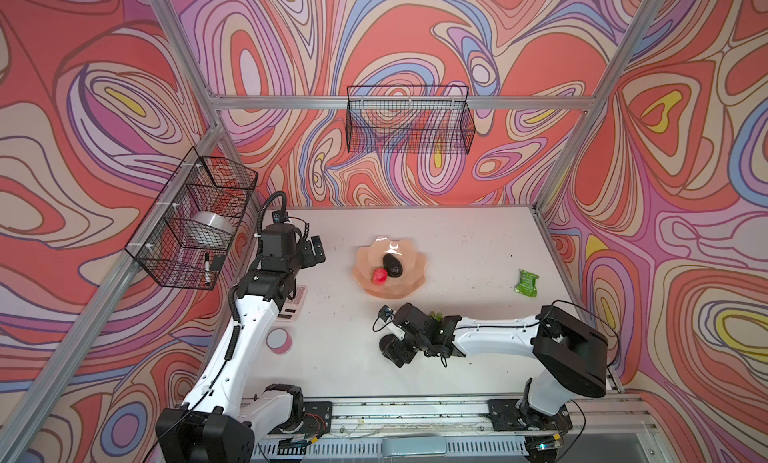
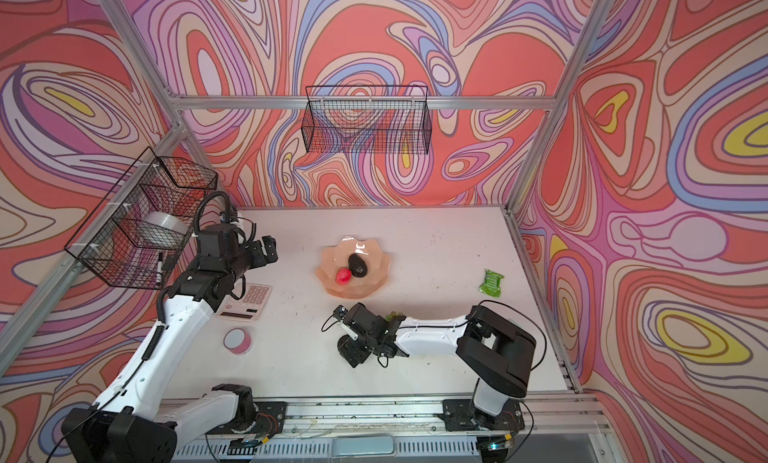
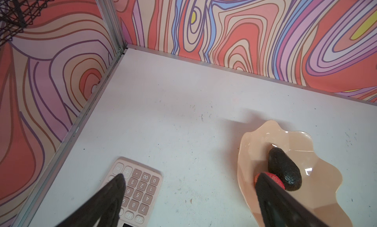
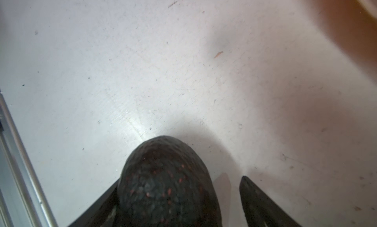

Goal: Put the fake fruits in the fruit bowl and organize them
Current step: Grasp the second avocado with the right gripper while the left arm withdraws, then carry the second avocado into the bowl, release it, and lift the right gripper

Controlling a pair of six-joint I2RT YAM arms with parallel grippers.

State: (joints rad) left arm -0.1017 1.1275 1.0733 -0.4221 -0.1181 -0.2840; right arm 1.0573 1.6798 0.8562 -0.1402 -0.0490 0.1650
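Overhead, we note the fruit bowl (image 1: 409, 287) in the middle of the table (image 1: 332, 365), with one avocado (image 1: 392, 264) and the strawberry (image 1: 379, 275) inside it, the two touching, the strawberry on the side nearer the robot's base. Left gripper (image 1: 314, 252) hangs over the table's left part, well apart from the bowl. Its wrist view shows the fingers (image 3: 106, 197) spread wide with nothing between them, the calculator (image 3: 140, 191) under one finger and the bowl under the other. Right gripper (image 1: 397, 350) sits low, just in front of the bowl, pointing left across the middle. From its wrist camera we see the second avocado (image 4: 167, 185) lying on the table between the jaws. One finger is against its side, while the other finger (image 4: 257, 201) stands off with a strip of bare table showing, so the jaws are parted around the fruit, not clamped. Grapes (image 1: 434, 314) peek out from behind the right wrist, outside the bowl, mostly hidden. Green packet (image 1: 527, 283) lies toward the right edge, and a pink-rimmed disc (image 1: 279, 339) sits beside the left arm.
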